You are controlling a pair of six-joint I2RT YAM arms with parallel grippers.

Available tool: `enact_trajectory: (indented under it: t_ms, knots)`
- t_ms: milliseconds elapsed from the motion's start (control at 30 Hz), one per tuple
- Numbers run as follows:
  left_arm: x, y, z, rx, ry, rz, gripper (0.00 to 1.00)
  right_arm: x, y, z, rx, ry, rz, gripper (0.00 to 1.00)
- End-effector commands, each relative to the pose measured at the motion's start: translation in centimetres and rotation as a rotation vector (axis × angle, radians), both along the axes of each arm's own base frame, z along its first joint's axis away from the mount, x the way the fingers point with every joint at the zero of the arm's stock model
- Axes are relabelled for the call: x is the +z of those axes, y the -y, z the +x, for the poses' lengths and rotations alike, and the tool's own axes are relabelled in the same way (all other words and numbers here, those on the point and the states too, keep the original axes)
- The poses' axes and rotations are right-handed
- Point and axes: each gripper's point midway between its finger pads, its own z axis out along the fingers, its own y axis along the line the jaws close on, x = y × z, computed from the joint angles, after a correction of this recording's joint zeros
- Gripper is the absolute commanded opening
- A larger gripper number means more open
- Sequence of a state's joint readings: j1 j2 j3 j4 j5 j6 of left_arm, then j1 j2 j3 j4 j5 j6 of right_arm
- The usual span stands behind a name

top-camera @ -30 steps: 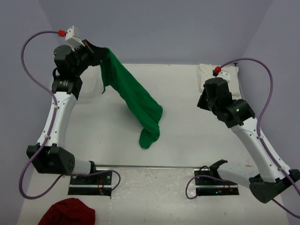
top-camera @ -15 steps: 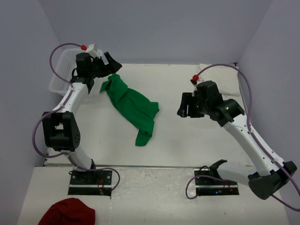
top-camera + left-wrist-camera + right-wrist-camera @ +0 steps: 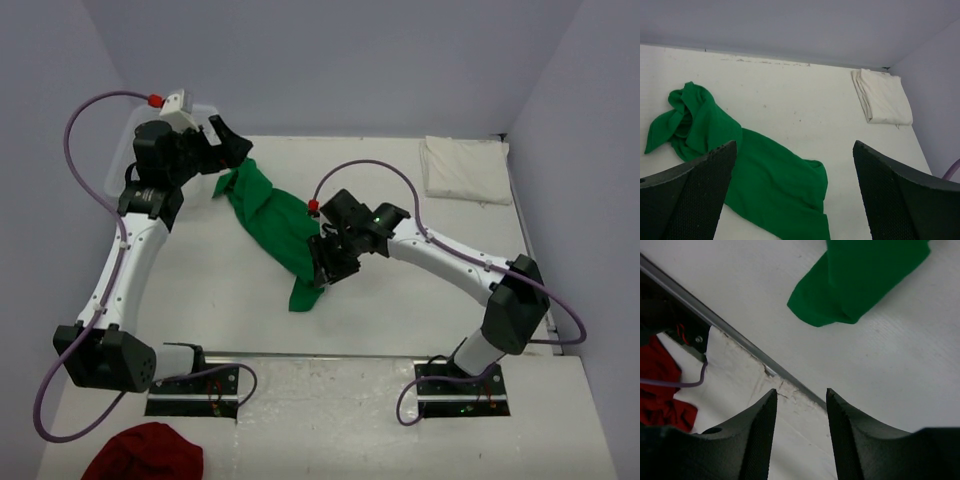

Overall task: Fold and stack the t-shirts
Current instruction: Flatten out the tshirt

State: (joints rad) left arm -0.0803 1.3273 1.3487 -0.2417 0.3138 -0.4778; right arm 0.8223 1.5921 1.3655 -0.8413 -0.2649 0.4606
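The green t-shirt (image 3: pixel 272 222) lies crumpled in a long diagonal strip on the white table, and shows in the left wrist view (image 3: pixel 765 180) and the right wrist view (image 3: pixel 865 275). The cream-white t-shirt (image 3: pixel 465 170) rests folded at the back right corner (image 3: pixel 882 97). My left gripper (image 3: pixel 232 150) hovers above the green shirt's far end, wide open and empty (image 3: pixel 794 145). My right gripper (image 3: pixel 325 270) hangs over the shirt's near end, jaws partly apart with nothing between them (image 3: pixel 801 392).
A clear plastic basket (image 3: pixel 120 165) stands at the back left behind the left arm. A metal rail (image 3: pixel 330 355) runs along the table's front edge (image 3: pixel 740 337). A dark red cloth (image 3: pixel 145 452) lies beyond it at the near left (image 3: pixel 660 390).
The left gripper opened and let go of the green shirt, which dropped from hanging onto the table. The right arm swung left across the table to the shirt's near end and opened.
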Motion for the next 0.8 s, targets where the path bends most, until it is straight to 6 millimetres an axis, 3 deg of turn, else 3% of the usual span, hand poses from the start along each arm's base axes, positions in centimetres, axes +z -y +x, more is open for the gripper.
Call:
enact_trajectory:
  t_ms: [0, 233, 533, 767]
  knots:
    - [-3.4, -0.2, -2.5, -0.002, -0.098, 0.046, 0.98, 0.2, -3.1, -2.1, 0.073, -0.041, 0.07, 0.47]
    - [-5.2, 0.1, -3.7, -0.021, -0.134, 0.028, 0.97, -4.8, -5.6, -4.8, 0.2, -0.124, -0.018, 0.52]
    - [-4.6, 0.7, -4.1, -0.057, -0.112, 0.015, 0.98, -8.6, -7.8, -2.4, 0.243, -0.1, -0.095, 0.56]
    - [-5.4, 0.7, -4.3, -0.069, -0.122, 0.03, 0.98, -9.7, -8.9, -1.5, 0.259, -0.104, -0.116, 0.58]
